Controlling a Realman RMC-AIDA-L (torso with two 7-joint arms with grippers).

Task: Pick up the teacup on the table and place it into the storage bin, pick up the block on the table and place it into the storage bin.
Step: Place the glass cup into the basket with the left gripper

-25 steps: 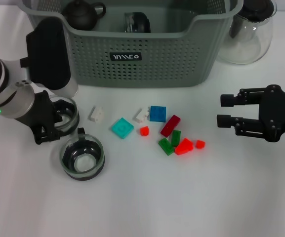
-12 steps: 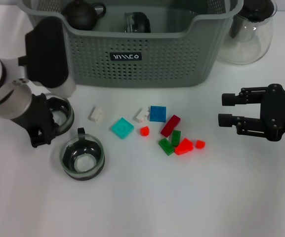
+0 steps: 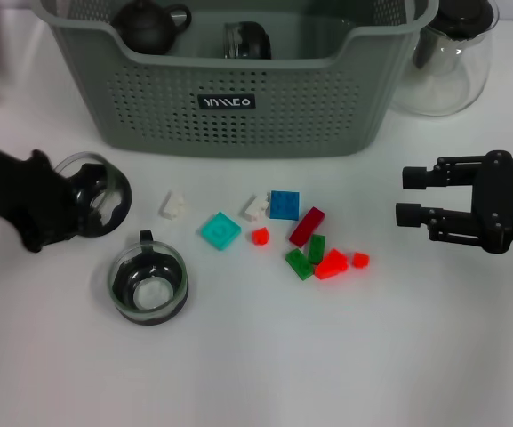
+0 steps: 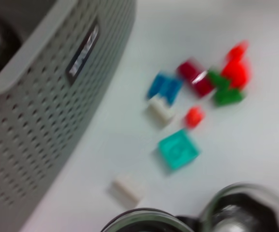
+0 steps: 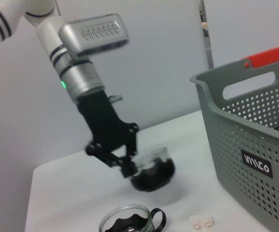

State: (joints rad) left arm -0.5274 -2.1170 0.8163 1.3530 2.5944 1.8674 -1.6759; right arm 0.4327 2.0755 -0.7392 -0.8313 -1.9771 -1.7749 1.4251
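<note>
Risk: the left hand (image 3: 76, 206) is carrying a glass teacup (image 3: 94, 194) by its handle, and the cup is tilting in the right wrist view. A thin pinch on the handle is likely to slip or swing if the arm jerks. The bin (image 3: 238, 116) wall is standing tall between cup and interior, so a low lift is liable to knock the cup against the rim. A teapot (image 3: 149, 24) and a dark glass item (image 3: 245, 39) are already sitting inside; a hard release could strike them.

Left hand: closed on the teacup handle, fingers (image 5: 128, 166) pinching it, cup hanging clear of the bench (image 3: 256, 356) in the right wrist view. In the head view the cup is showing near the bin's left front corner, not yet over it.

Second teacup (image 3: 148, 285): resting on the bench just beside the held one, handle pointing toward the bin. A low swing of the left arm could clip it.

Right hand (image 3: 407, 197): hovering over the bench right of the blocks, fingers parted, holding nothing, touching nothing.

Blocks: lying loose in front of the bin, none yet taken: white (image 3: 173, 205), teal (image 3: 220, 230), blue (image 3: 284, 205), dark red (image 3: 307, 226), plus small red and green pieces bunched together.

Jug (image 3: 447, 58): standing beside the bin's right end.
</note>
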